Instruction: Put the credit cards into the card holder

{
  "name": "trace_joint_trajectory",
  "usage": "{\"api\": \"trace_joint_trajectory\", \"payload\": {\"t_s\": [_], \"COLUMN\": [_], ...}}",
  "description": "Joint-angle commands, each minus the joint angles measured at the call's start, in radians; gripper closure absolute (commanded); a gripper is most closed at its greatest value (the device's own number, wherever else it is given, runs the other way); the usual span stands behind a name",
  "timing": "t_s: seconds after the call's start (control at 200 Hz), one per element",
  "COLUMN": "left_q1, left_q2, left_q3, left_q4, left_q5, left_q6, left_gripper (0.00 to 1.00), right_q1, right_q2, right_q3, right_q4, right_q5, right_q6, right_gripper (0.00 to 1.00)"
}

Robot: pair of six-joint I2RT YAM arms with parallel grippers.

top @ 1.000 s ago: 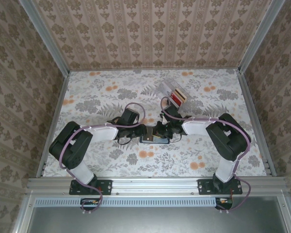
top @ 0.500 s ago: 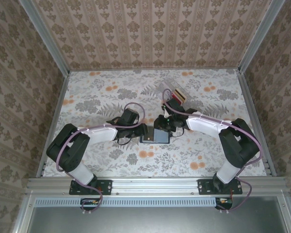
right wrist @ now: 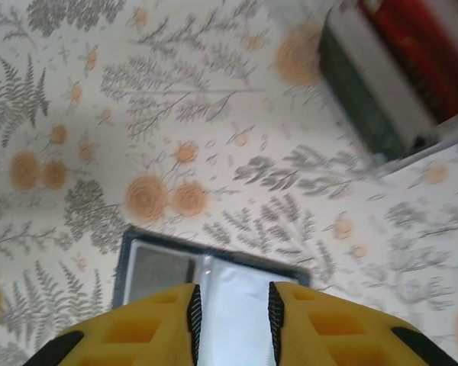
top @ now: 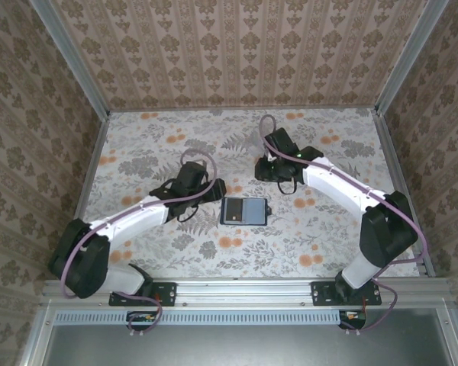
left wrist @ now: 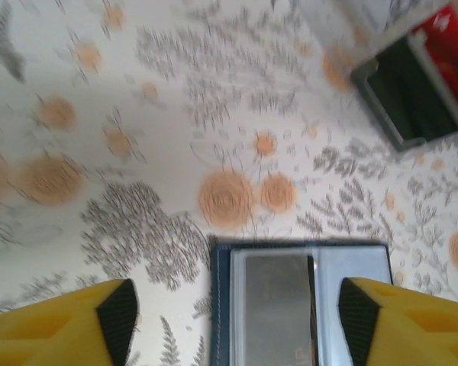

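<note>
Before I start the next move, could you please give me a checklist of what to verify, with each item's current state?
1. Card holder lies open and flat on the table: ok.
2. Left tool open and empty, above the holder: ok.
3. Right tool empty: ok. Its jaws are only narrowly parted, so it likely needs to widen before a pick.
4. Grey card fully seated in the holder's pocket: cannot tell.
5. Cards waiting in the clear box, red card among them: ok.
6. Nothing on the table between holder and box: ok.
</note>
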Motion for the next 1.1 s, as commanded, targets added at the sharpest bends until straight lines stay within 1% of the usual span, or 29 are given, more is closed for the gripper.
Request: {"api": "trace_joint_trajectory", "payload": {"t_s": [0.0, 0.08, 0.13, 0.145, 0.155, 0.285, 0.31, 0.35, 0.37, 0.405, 0.45, 0.475, 0.545, 0.635, 0.74, 0.855, 0.98, 1.095], "left_q1": [0.035, 0.062, 0.078, 0.082, 0.085, 0.114, 0.118, 0.124, 0.13, 0.147, 0.174, 0.192, 0.198, 0.197, 0.179, 0.146, 0.093, 0.06], "left_q2": [-0.058, -0.077, -0.081, -0.081, -0.081, -0.07, -0.066, -0.059, -0.053, -0.045, -0.026, -0.018, 0.02, 0.057, 0.097, 0.17, 0.238, 0.288], "left_q3": [0.027, 0.028, 0.03, 0.034, 0.036, 0.058, 0.064, 0.072, 0.069, 0.058, 0.045, 0.038, 0.038, 0.039, 0.052, 0.113, 0.159, 0.195], "left_q4": [-0.012, 0.013, 0.026, 0.028, 0.028, 0.011, -0.011, -0.055, -0.057, -0.032, 0.024, 0.044, 0.071, 0.135, 0.179, 0.167, 0.177, 0.179], "left_q5": [-0.07, -0.074, -0.076, -0.076, -0.078, -0.115, -0.139, -0.188, -0.194, -0.157, -0.052, -0.016, 0.04, 0.135, 0.179, 0.221, 0.232, 0.233], "left_q6": [0.046, 0.07, 0.085, 0.087, 0.088, 0.064, 0.034, -0.054, -0.08, -0.089, -0.064, -0.065, -0.108, -0.101, -0.096, -0.087, -0.092, -0.105], "left_gripper": [0.21, 0.13, 0.06, 0.02, 0.01, 0.0, 0.0, 0.0, 0.0, 0.0, 0.0, 0.0, 0.0, 0.0, 0.0, 0.0, 0.0, 0.0], "right_q1": [-0.015, -0.023, -0.027, -0.028, -0.028, -0.029, -0.029, -0.03, -0.029, -0.029, -0.03, -0.029, -0.029, -0.029, -0.029, -0.029, -0.029, -0.027], "right_q2": [0.023, 0.058, 0.082, 0.089, 0.095, 0.15, 0.159, 0.177, 0.185, 0.2, 0.216, 0.226, 0.256, 0.299, 0.345, 0.405, 0.462, 0.496], "right_q3": [0.088, 0.141, 0.176, 0.185, 0.19, 0.269, 0.28, 0.297, 0.306, 0.319, 0.336, 0.344, 0.371, 0.402, 0.432, 0.484, 0.53, 0.555], "right_q4": [-0.106, -0.134, -0.152, -0.158, -0.161, -0.203, -0.211, -0.221, -0.227, -0.237, -0.248, -0.256, -0.273, -0.3, -0.321, -0.357, -0.391, -0.398], "right_q5": [0.098, 0.124, 0.139, 0.142, 0.144, 0.155, 0.158, 0.163, 0.164, 0.171, 0.174, 0.175, 0.175, 0.201, 0.225, 0.276, 0.332, 0.355], "right_q6": [-0.108, -0.142, -0.16, -0.165, -0.169, -0.217, -0.226, -0.241, -0.246, -0.253, -0.263, -0.268, -0.281, -0.292, -0.314, -0.328, -0.342, -0.355], "right_gripper": [0.68, 0.67, 0.67, 0.67, 0.67, 0.66, 0.66, 0.66, 0.66, 0.66, 0.66, 0.66, 0.66, 0.65, 0.65, 0.64, 0.65, 0.65]}}
